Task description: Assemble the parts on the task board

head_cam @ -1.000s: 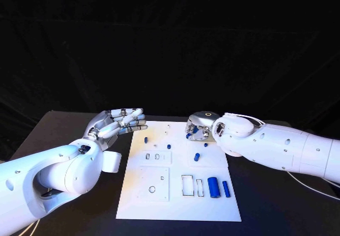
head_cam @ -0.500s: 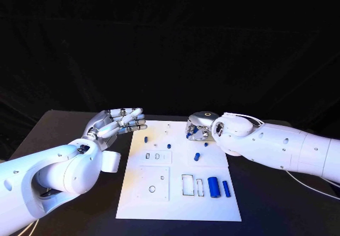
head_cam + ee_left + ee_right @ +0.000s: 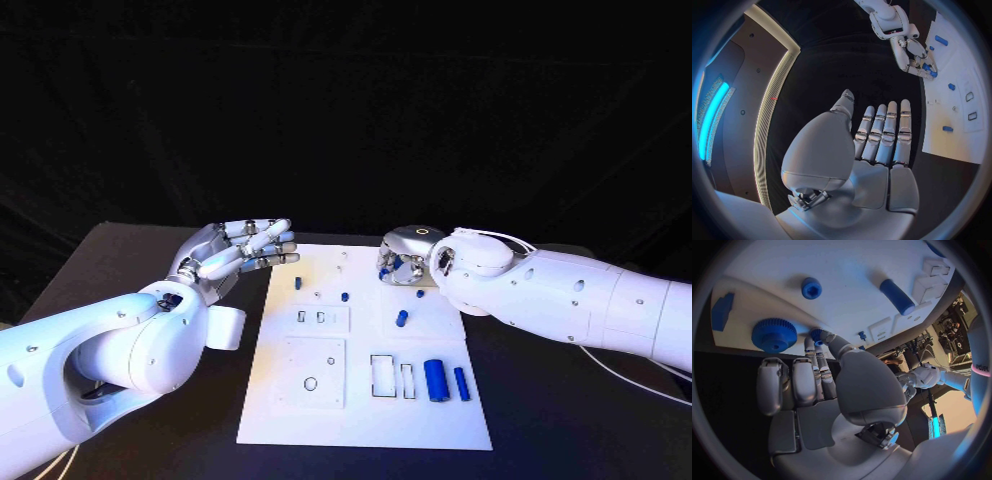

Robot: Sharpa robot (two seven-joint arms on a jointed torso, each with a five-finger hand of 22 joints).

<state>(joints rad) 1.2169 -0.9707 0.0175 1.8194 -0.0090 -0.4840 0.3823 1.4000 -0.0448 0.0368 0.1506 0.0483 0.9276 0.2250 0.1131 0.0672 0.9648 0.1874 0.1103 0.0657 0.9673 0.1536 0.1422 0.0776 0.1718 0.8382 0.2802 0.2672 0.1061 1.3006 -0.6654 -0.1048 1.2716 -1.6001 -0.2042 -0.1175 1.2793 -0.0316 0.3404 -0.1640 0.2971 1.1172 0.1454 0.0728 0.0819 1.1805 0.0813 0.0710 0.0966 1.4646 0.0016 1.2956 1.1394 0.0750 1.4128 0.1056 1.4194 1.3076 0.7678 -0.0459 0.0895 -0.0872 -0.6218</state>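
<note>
The white task board (image 3: 361, 400) lies in the middle of the black table. My right hand (image 3: 405, 262) is low over the board's far edge and pinches a small blue part (image 3: 817, 333) between thumb and a finger, next to a blue gear (image 3: 773, 335). A blue peg (image 3: 811, 287) and a blue cylinder (image 3: 897, 296) lie beyond it on the board (image 3: 848, 270). My left hand (image 3: 240, 250) hovers off the board's far left corner, fingers straight and apart, holding nothing. The left wrist view shows the left hand (image 3: 873, 145) and the right hand (image 3: 916, 60) over the board (image 3: 954, 115).
Two blue cylinders (image 3: 434, 380) (image 3: 460, 384) lie side by side near the board's right edge, beside rectangular slots (image 3: 382, 377). A short blue piece (image 3: 401, 319) lies mid-board, and small blue pegs (image 3: 297, 284) (image 3: 345, 297) stand farther back. Black table surrounds the board.
</note>
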